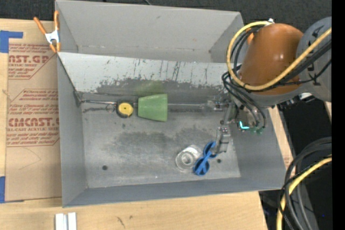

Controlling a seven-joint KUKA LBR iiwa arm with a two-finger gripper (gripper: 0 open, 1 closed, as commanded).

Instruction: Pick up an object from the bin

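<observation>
My gripper (221,144) hangs low at the right side of the bin, its fingertips just above the upper end of a blue scissor-like plastic piece (203,160) lying on the floor near the front right. Whether anything sits between the fingers I cannot make out. A small clear round cap (186,158) lies touching the blue piece on its left. Farther left, near the back wall, a green tapered cup (152,107) lies on its side with a small yellow disc (125,110) beside it.
The arm with its orange cover and looped cables leans over the bin's right rim. The bin's sloped walls rise close behind and to the right of the gripper. Bare floor stretches across the left and front middle.
</observation>
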